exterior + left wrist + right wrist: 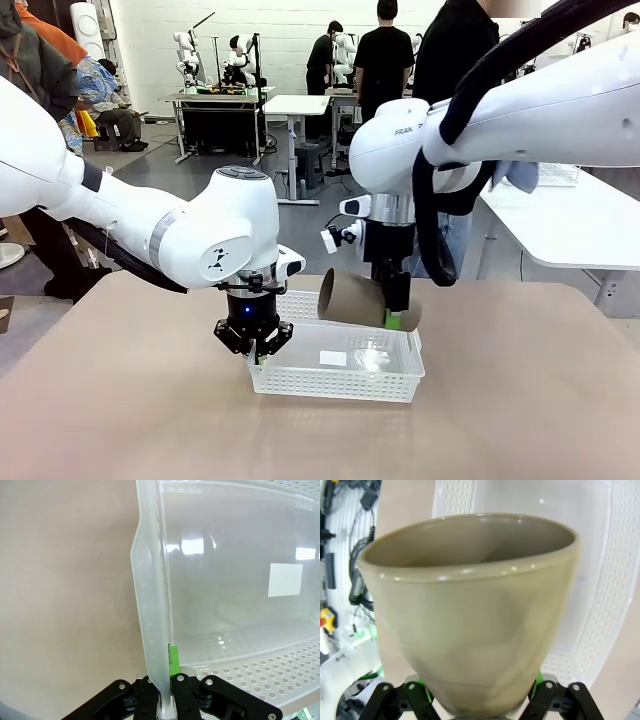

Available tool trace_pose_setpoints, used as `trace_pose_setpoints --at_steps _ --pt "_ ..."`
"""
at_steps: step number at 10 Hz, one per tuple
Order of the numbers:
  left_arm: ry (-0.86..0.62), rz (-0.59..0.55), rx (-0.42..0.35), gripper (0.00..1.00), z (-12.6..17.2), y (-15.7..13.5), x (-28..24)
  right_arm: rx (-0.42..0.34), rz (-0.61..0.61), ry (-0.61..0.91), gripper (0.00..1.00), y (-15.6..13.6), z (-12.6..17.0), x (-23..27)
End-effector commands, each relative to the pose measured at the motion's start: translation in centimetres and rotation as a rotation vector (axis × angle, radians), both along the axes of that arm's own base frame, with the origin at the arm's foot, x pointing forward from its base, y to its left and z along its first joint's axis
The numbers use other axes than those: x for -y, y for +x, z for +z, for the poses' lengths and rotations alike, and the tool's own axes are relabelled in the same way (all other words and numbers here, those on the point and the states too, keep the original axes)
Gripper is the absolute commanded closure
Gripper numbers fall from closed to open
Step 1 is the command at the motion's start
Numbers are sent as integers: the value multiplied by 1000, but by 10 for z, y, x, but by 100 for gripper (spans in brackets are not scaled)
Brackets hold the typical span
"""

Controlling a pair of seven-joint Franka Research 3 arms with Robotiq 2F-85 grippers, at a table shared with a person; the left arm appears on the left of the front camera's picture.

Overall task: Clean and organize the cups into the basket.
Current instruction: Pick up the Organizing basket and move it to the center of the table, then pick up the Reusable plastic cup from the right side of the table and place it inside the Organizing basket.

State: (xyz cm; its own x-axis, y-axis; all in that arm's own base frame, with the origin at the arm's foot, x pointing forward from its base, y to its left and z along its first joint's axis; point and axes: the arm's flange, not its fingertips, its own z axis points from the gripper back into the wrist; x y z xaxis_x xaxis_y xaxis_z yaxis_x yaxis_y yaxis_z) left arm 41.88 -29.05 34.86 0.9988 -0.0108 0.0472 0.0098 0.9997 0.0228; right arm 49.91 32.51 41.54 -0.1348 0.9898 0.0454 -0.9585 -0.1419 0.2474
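Note:
The white perforated basket [335, 384] sits mid-table with nothing inside it. My left gripper [257, 350] points down at its left end, shut on the basket's end wall [150, 605]; in the left wrist view the wall runs up between the fingers of the left gripper [167, 682], with a green pad [173, 661] pressed on its inner side. A tan-brown cup [350, 297] hangs tilted on its side above the basket's back edge, with my right gripper [397, 316] shut on its base end. The right wrist view has the cup [470, 615] mouth-away from the right gripper [480, 702], over the basket [600, 580].
The brown table [520, 400] has bare room on both sides of the basket. A person in dark clothes [455, 45] stands at the far side behind my right arm. A white table [570, 215] stands at the back right.

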Motion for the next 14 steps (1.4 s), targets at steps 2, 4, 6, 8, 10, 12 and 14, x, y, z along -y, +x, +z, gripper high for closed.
trace_pose_setpoints --at_steps 2,4,6,8,10,12,14 --pt "3 -1 -3 100 -2 -2 2 -32 -34 31 20 9 -14 -10" --pt "3 -1 -3 100 -2 -2 2 -11 -55 31 20 2 -25 -4" --pt "3 -1 -3 100 -2 -2 2 35 -60 23 20 -13 -33 -3" --pt "3 -1 -3 100 -2 -2 2 31 -61 -9 20 -20 -46 -2" --pt "3 -1 -3 100 -2 -2 2 38 -78 -11 20 -20 -57 5" --pt "3 -1 -3 100 -2 -2 2 26 -96 -2 20 -18 -64 14" --pt "3 -1 -3 100 -2 -2 2 16 -101 -11 20 -14 -73 18"
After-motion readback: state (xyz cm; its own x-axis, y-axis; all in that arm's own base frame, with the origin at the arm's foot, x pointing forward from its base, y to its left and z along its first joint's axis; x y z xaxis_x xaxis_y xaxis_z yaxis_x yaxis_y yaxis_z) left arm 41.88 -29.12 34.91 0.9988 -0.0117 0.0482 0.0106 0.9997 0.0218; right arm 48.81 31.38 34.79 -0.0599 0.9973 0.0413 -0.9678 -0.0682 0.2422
